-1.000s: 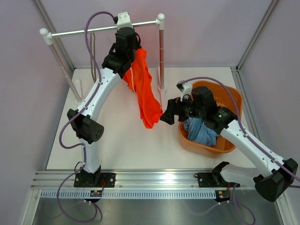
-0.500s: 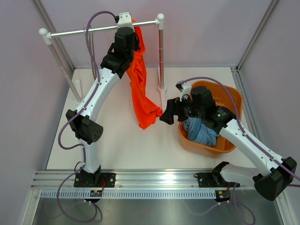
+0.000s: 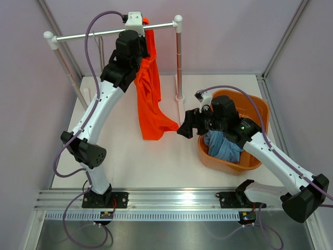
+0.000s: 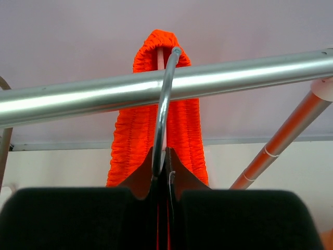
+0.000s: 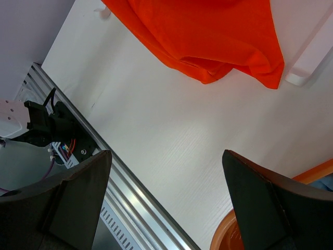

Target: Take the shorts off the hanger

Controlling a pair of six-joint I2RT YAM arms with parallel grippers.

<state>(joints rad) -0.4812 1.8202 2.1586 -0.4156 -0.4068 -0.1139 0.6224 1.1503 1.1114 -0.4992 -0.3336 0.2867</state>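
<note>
The orange shorts hang from a hanger whose metal hook loops over the silver rail. My left gripper is raised just under the rail. In the left wrist view its jaws are pressed together on the base of the hook, with the gathered orange waistband behind. The shorts' lower hem drapes onto the table. My right gripper hovers open beside that hem, and nothing lies between its fingers. The light blue shorts lie in the orange basin.
The rack's right post stands just behind the orange shorts, its white foot near the hem. The left post leans at the far left. The basin rim is close to my right gripper. An aluminium rail runs along the near edge.
My left arm has risen towards the rail and its jaws have shut. The orange shorts have swung up and left, the hem sliding left. The right arm has not moved.
</note>
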